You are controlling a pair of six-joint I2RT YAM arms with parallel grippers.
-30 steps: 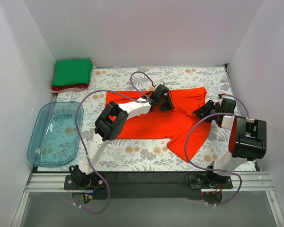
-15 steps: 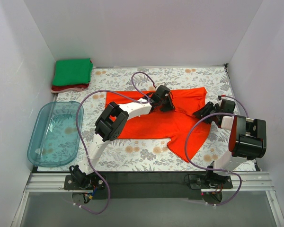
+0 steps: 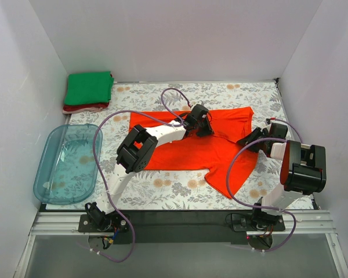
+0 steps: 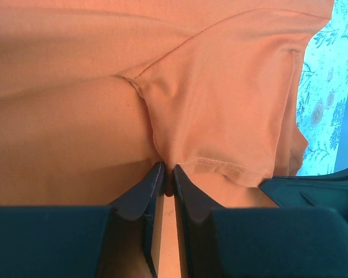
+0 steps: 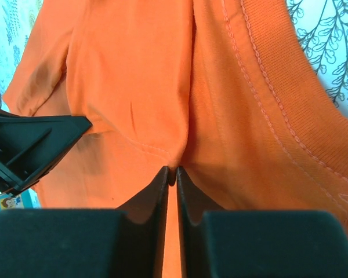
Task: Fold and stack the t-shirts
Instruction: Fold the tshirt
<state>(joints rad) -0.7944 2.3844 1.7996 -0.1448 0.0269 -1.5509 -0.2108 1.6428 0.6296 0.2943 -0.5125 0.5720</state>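
While both arms reach out over the table (image 3: 162, 186), we note the orange-red t-shirt (image 3: 185, 152) lying spread on the floral cover, from the middle toward the right. Its body lies sideways, with one sleeve pointing to the near right.

Left gripper (image 3: 202, 124): down on the shirt, well in from its far edge, about mid-table. From the left wrist view, the two black fingers (image 4: 149, 186) stand almost together, with only a thin slit between them. A raised ridge of orange cloth runs into the tips, so we read the jaws as clamped on a pinch of the shirt. A stitched hem edge lies just right of the tips.

Right gripper (image 3: 247, 139): down on the right end of the shirt, beside the neck opening. From the right wrist view, its fingers (image 5: 153, 194) are likewise nearly touching, and a fold of cloth is drawn in between the tips. We read these jaws too as clamped on the shirt. The ribbed collar (image 5: 290, 119) curves past on the right of that view.

Far left corner: green t-shirt (image 3: 89, 88), folded square, resting on top of the dark red t-shirt (image 3: 84, 108), of which only an edge shows.

Left edge, nearer than the stack: clear blue tub (image 3: 66, 164), apart from the orange-red t-shirt.
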